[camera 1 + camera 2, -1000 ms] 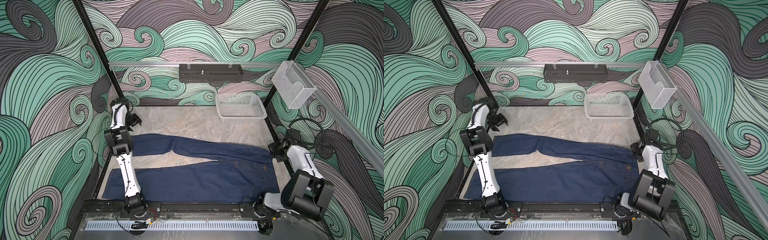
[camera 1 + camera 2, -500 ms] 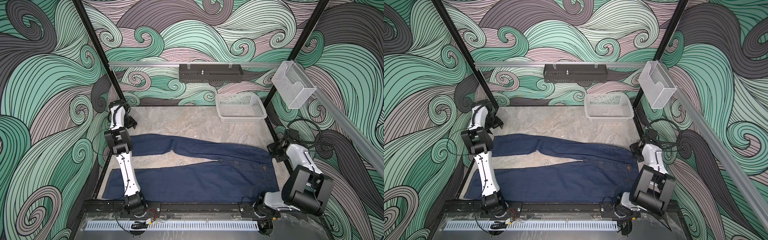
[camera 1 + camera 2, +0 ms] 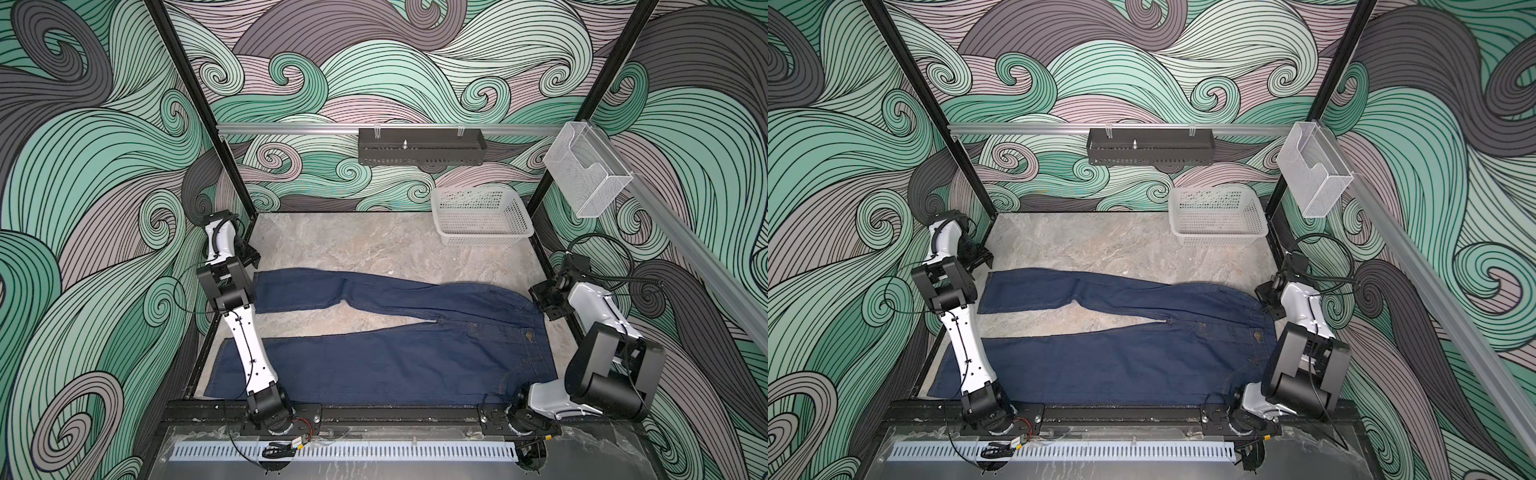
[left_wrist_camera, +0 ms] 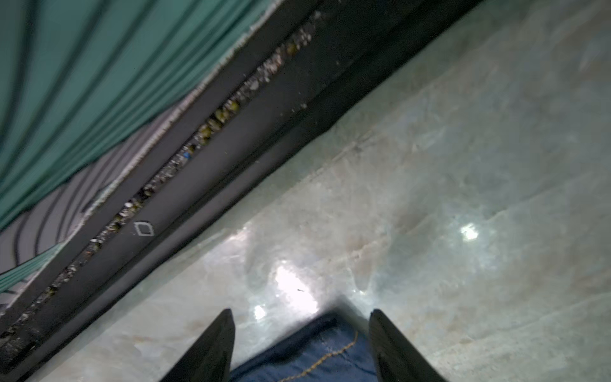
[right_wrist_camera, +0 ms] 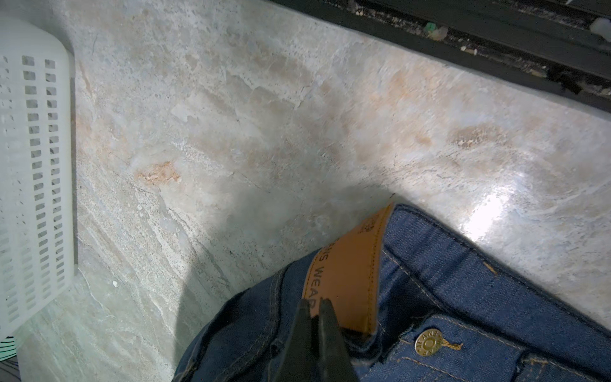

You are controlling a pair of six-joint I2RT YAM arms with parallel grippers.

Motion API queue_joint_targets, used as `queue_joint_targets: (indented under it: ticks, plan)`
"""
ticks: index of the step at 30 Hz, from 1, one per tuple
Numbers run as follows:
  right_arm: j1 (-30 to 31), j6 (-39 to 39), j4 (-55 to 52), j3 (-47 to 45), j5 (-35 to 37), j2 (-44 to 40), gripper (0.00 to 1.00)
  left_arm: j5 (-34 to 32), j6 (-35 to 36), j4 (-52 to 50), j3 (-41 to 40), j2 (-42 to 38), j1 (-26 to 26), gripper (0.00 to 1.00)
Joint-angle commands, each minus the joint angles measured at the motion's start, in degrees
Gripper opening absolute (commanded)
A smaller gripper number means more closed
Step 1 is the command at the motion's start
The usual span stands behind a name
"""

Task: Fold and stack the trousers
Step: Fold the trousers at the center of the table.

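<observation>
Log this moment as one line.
trousers: unfolded, legs apart | left jaws: open, straddling hem corner | right jaws: shut on waistband

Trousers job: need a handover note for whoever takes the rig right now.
Left gripper: open, fingers astride the far leg's hem corner, not closed on it.
Right gripper: shut on the waistband beside the tan patch.
Trousers: spread flat on the table, legs apart, waist at the right arm.
Done: laid out; no fold yet.
To do: close on hem, fold, stack.
</observation>
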Motion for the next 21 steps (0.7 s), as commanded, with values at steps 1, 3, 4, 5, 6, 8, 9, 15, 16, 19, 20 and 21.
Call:
queue_joint_targets:
  ticks: [1, 3, 4, 5, 6, 8, 9, 15, 16, 19, 20, 21]
  plan:
    - [0.4, -0.6, -0.5, 0.4, 1.0, 0.3, 0.00, 2.7, -0.6, -2.6, 0.4, 2.0, -1.5, 0.67]
    - [0.5, -0.5, -0.3, 0.2, 1.0, 0.2, 0.00, 3.5, -0.6, -2.9, 0.4, 2.7, -2.1, 0.67]
    - [0.4, -0.6, -0.3, 0.2, 0.9, 0.3, 0.00, 3.8, -0.7, -3.0, 0.4, 3.1, -2.3, 0.67]
    - [0.4, -0.7, -0.2, 0.2, 0.9, 0.4, 0.00, 4.0, -1.0, -3.0, 0.4, 3.4, -2.5, 0.67]
    - [0.4, -0.7, -0.3, 0.1, 0.9, 0.3, 0.00, 4.2, -1.2, -3.0, 0.4, 3.8, -2.7, 0.66]
    - [0.5, -0.7, -0.3, 0.2, 0.9, 0.2, 0.00, 4.1, -1.4, -2.9, 0.4, 4.2, -2.8, 0.63]
    - [0.5, -0.8, -0.3, 0.2, 0.9, 0.2, 0.00, 4.1, -1.6, -3.0, 0.4, 4.3, -2.7, 0.60]
    - [0.5, -0.9, 0.0, -0.2, 0.6, 0.4, 0.00, 3.2, -1.8, -3.0, 0.3, 4.6, -2.9, 0.32]
    - [0.4, -0.9, 0.1, -0.3, 0.6, 0.4, 0.00, 3.1, -1.7, -2.8, 0.4, 4.6, -2.9, 0.26]
    - [0.5, -0.8, 0.4, -0.5, 0.3, 0.3, 0.00, 2.6, -1.8, -2.7, 0.9, 4.3, -2.9, 0.09]
    - [0.5, -0.7, 0.3, -0.4, 0.3, 0.2, 0.00, 2.3, -1.7, -2.5, 1.2, 4.1, -2.9, 0.04]
    - [0.4, -0.7, 0.4, -0.2, 0.2, 0.1, 0.00, 2.3, -1.6, -2.3, 1.7, 3.8, -2.9, 0.00]
